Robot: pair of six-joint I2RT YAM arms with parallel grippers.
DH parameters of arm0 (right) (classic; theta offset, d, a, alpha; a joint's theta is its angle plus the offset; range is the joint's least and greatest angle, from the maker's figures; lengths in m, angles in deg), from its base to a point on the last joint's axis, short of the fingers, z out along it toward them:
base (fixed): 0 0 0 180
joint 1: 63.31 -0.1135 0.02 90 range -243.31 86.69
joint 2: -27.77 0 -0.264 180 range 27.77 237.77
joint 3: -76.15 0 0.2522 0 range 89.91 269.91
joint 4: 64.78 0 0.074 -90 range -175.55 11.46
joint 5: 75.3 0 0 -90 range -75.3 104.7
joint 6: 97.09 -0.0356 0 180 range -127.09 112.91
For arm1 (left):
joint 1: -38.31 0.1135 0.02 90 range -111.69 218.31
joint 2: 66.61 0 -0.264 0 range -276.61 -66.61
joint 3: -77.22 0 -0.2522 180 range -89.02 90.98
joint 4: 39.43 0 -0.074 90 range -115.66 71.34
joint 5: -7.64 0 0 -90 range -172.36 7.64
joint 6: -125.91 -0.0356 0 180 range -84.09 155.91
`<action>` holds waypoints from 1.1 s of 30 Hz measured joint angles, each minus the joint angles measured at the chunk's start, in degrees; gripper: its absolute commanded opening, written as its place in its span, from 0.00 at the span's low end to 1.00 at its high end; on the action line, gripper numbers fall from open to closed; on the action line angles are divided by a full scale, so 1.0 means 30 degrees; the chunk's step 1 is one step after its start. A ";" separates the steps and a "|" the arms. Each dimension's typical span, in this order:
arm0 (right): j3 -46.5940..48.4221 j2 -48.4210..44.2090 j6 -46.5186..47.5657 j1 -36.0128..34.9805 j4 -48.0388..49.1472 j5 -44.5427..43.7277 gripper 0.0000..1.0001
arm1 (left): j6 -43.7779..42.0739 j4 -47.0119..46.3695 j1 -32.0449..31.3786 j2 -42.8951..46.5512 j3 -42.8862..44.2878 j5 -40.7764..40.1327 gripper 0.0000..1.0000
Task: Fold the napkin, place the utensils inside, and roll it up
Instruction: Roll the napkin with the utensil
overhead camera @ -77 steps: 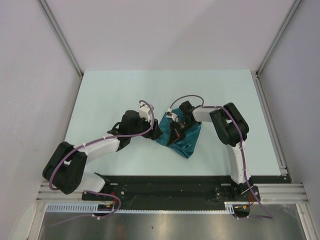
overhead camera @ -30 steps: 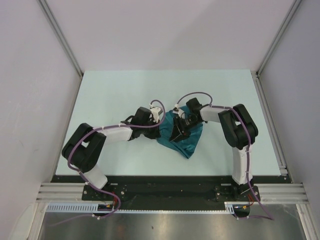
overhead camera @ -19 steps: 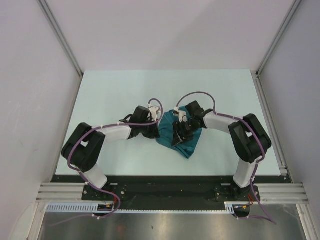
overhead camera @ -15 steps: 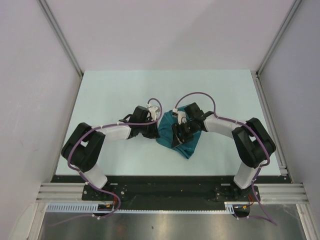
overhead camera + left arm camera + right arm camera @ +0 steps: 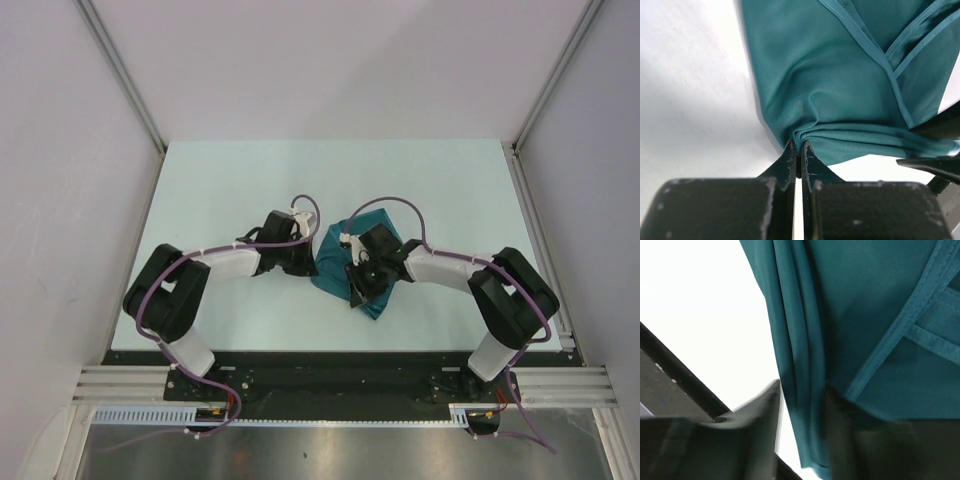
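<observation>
Napkin edge is pinched in my left gripper; right gripper straddles a fold, grip unclear; tugging may unfold it.

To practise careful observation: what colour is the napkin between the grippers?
Plain teal, no pattern; the napkin shows best in the left wrist view.

Blurred right gripper; napkin cut off at wrist view's edges.
</observation>
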 measured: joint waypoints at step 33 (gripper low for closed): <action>0.1596 0.2601 0.0474 0.4022 -0.2346 0.8575 0.60 | 0.0058 0.3082 0.0780 -0.2841 0.3417 0.1647 0.00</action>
